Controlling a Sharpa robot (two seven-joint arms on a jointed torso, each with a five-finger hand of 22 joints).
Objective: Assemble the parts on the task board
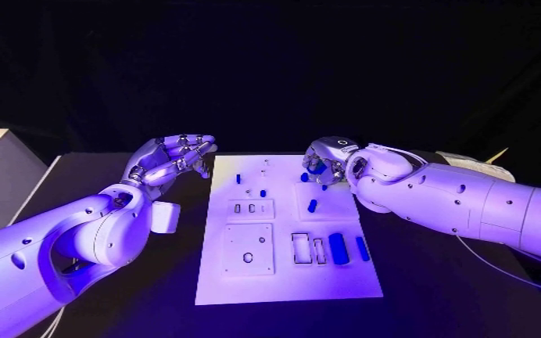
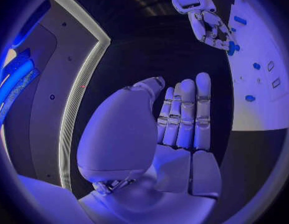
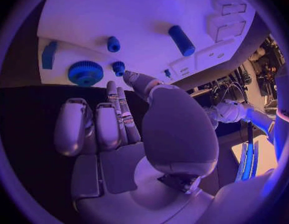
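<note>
Task board [image 1: 288,275] sits mid-surface with blue parts [image 1: 338,248] on it.
Your right hand [image 1: 324,160] hovers at the board's far right corner, fingers nearly closed at a small blue part; your left hand [image 1: 169,162] waits off its far left edge, fingers straight.

No readable text, labels, brands or numbers on the task board [image 1: 288,275], no signs
</note>
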